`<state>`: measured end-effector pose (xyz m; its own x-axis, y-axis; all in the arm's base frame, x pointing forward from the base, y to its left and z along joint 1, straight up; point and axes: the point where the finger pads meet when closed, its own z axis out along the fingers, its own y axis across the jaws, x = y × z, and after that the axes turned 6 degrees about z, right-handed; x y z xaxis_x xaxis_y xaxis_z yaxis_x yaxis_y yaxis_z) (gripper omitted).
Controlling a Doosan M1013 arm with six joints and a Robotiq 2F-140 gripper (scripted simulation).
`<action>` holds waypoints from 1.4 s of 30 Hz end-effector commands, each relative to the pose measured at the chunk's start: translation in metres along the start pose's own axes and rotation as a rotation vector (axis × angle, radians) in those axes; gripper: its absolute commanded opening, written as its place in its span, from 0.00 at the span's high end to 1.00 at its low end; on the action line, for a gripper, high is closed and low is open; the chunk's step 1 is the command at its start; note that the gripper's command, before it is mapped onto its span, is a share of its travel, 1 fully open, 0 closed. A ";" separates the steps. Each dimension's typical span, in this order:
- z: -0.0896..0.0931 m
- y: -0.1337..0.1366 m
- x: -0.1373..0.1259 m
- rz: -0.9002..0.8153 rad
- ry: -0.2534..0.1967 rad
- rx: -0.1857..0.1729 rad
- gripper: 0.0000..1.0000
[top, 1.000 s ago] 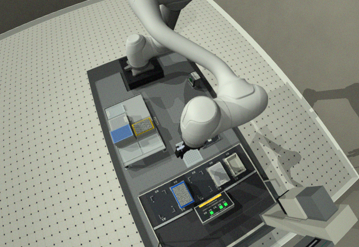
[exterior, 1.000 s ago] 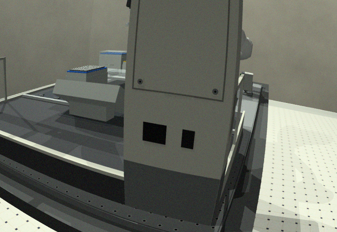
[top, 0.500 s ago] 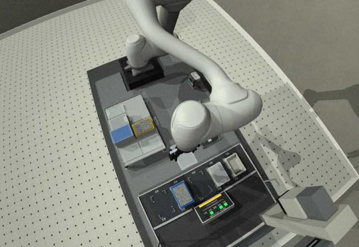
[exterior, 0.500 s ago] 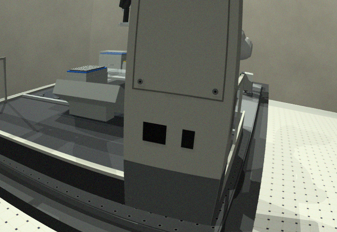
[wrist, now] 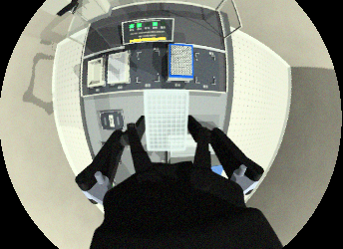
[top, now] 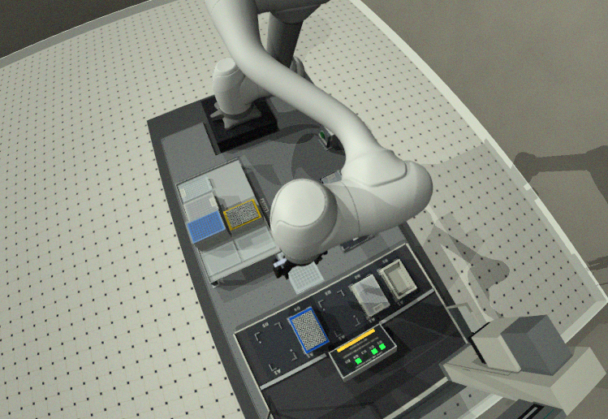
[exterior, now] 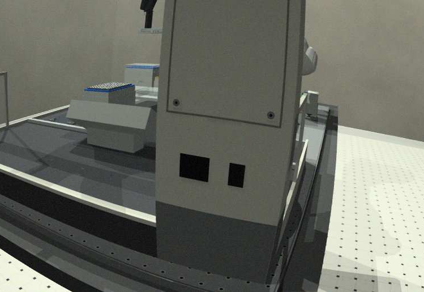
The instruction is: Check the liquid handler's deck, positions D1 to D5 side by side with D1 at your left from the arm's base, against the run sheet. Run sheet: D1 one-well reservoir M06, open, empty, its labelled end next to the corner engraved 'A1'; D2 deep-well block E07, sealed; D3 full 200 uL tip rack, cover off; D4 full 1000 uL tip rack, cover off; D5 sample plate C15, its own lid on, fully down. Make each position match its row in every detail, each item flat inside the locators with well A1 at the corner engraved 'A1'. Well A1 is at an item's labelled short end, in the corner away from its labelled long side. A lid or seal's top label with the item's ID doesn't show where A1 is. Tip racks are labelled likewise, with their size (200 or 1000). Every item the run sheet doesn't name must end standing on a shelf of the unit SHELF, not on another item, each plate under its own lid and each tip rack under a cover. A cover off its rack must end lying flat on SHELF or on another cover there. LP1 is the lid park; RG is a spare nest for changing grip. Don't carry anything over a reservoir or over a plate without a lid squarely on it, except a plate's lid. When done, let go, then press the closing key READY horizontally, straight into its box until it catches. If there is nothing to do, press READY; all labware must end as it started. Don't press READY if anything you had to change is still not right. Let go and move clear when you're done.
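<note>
My gripper [top: 285,266] is shut on a white well plate [top: 305,277] and holds it level, high above the bench between the shelf unit and the deck. In the wrist view the plate [wrist: 166,112] sits between my fingers. On the deck, D1 holds an open reservoir [top: 396,280] and D2 holds a sealed block [top: 368,294]. The D3 nest [top: 331,308] is bare. D4 holds a blue-rimmed tip rack [top: 308,329] without a cover. The D5 nest [top: 275,345] is bare. The plate's edge also shows in the exterior view [exterior: 149,30].
The shelf unit [top: 222,210] holds a blue-covered rack [top: 205,226], a yellow-rimmed open rack [top: 241,213] and two pale plates [top: 196,197]. A status panel [top: 361,352] stands in front of the deck. The handler's tower [top: 522,355] stands at the right. A green key box [top: 325,138] sits near the arm's base.
</note>
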<state>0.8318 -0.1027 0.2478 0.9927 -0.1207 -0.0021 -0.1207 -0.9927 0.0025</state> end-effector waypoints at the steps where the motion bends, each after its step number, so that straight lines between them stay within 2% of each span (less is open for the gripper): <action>1: -0.001 0.002 0.000 0.000 0.002 0.000 0.90; 42: -0.001 0.087 0.007 0.000 0.002 0.000 0.90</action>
<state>0.8282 -0.1867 0.2481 0.9927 -0.1209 -0.0020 -0.1209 -0.9927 0.0024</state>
